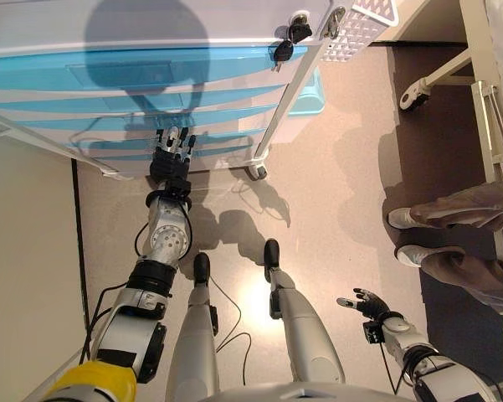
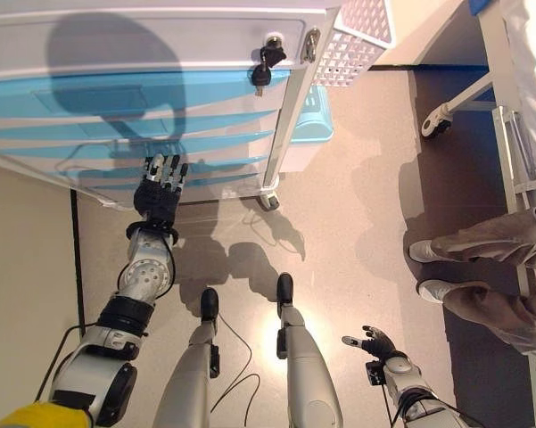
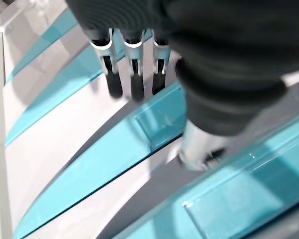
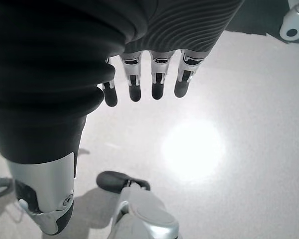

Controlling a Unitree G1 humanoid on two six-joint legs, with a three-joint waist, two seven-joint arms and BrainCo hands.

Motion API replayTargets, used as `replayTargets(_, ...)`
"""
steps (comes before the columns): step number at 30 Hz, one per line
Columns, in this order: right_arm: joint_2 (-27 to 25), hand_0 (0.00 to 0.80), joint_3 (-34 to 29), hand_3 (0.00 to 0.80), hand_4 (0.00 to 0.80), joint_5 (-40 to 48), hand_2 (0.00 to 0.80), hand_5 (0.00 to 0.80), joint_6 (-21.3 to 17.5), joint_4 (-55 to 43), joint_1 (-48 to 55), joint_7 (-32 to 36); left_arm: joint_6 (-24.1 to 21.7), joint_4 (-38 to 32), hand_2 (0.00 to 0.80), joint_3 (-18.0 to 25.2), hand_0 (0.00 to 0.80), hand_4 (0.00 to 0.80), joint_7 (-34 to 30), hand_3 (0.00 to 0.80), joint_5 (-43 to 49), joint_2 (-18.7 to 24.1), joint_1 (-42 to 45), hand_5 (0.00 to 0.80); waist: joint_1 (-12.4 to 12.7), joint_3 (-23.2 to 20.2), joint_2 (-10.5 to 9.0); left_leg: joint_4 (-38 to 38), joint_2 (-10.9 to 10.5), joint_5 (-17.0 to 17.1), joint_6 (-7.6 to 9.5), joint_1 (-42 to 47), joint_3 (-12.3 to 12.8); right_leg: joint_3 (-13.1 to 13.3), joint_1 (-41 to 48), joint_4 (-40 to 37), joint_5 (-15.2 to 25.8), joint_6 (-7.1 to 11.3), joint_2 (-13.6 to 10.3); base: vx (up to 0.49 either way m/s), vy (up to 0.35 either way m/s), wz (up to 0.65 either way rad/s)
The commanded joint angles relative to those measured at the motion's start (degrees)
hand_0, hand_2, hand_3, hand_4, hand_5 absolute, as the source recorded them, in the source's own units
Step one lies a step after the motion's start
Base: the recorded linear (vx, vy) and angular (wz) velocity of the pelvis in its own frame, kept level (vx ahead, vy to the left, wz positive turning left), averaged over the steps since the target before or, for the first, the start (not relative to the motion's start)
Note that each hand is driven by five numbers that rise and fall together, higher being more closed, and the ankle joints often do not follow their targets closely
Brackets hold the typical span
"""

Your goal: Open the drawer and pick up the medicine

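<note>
keys (image 1: pixel 286 42) in white cabinet (image 1: pixel 151 25) lock

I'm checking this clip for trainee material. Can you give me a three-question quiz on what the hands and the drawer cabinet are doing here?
1. True or false: the left hand has its fingers straight against the cabinet's blue drawer fronts.
2. Where is the right hand? A) on the keys B) low at the robot's side, over the floor C) in the white basket
3. Are any drawers visibly pulled open, and does the medicine show?

Key: 1 true; 2 B; 3 no drawer visibly open, no medicine in view.
</note>
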Motion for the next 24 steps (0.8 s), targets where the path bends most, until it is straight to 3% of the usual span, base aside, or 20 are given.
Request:
replayTargets(1, -4.30, 0.000, 2.62, 0.000, 0.000, -1.12, 0.000, 0.000, -0.45, 1.33, 2.44, -0.06, -4.91, -15.93, 0.800, -0.72, 0.800, 0.800, -7.84, 0.800, 5.78, 3.65, -12.03, 0.800, -1.62, -4.32, 1.68, 5.26, -2.23, -4.10, 2.71, -4.56, -1.86, -0.02, 0.84, 2.35, -1.57, 1.79, 1.29, 0.000, 0.000, 0.00)
replayTargets(24, -4.19, 0.000, 2.17, 0.000, 0.000, -1.21, 0.000, 0.000, -0.19, 1.54, 2.38, -0.14, -4.18, -15.96, 0.800, 0.39, 0.800, 0.800, -7.66, 0.800, 6.16, 3.34, -8.83, 0.800, -1.31, -4.24, 1.87, 5.65, -2.21, -4.07, 2.73, -4.74, -1.85, -0.04, 0.83, 2.79, -1.77, 1.60, 1.34, 0.000, 0.000, 0.00)
